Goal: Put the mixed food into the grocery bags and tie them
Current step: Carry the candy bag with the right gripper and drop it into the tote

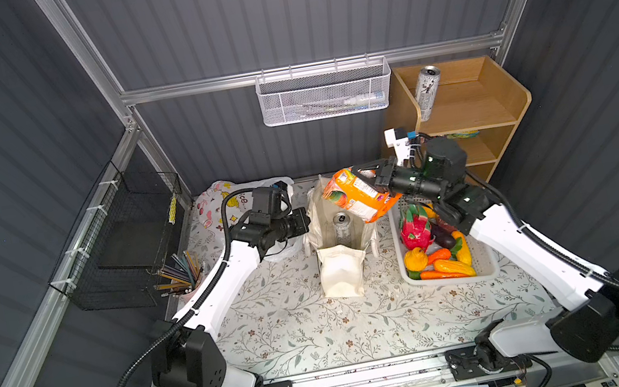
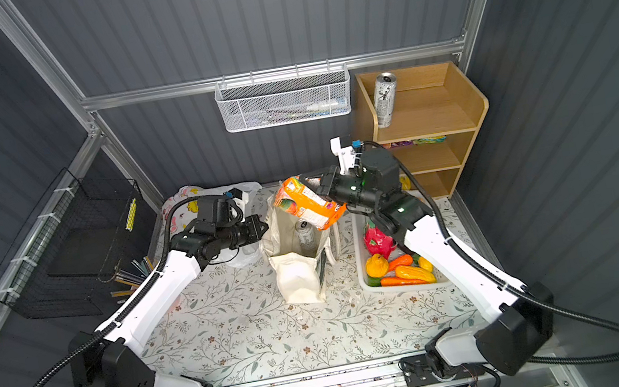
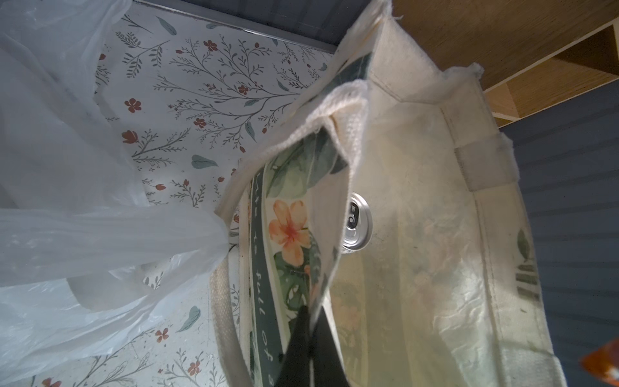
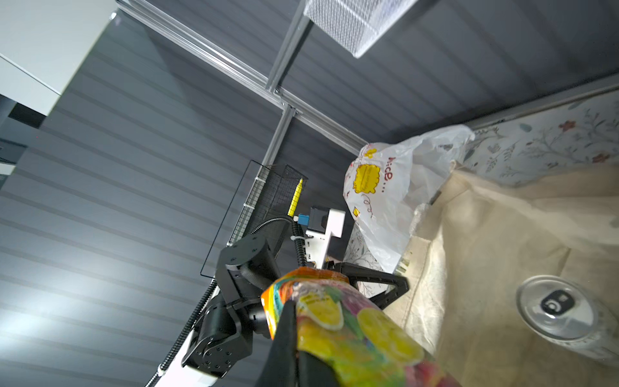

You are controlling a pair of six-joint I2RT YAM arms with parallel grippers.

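Note:
The cream canvas tote [image 1: 344, 277] stands open mid-table with a silver can [image 1: 342, 225] upright inside. My left gripper [image 1: 306, 220] is shut on the tote's left rim; in the left wrist view its gripper [image 3: 313, 308] pinches the printed fabric beside the can [image 3: 358, 221]. My right gripper [image 1: 375, 182] is shut on an orange snack packet [image 1: 356, 195] held over the tote's mouth, and in the right wrist view the packet [image 4: 351, 328] hangs above the can [image 4: 556, 308]. The thin white plastic bag [image 1: 213, 205] lies crumpled at the back left.
A white slotted basket [image 1: 403, 268] right of the tote holds a pink dragon fruit [image 1: 415, 228], carrots and yellow fruits. A second can [image 1: 427, 91] stands on the wooden shelf [image 1: 494, 98]. A pencil cup [image 1: 181, 273] and a black wire basket [image 1: 130, 240] are at the left.

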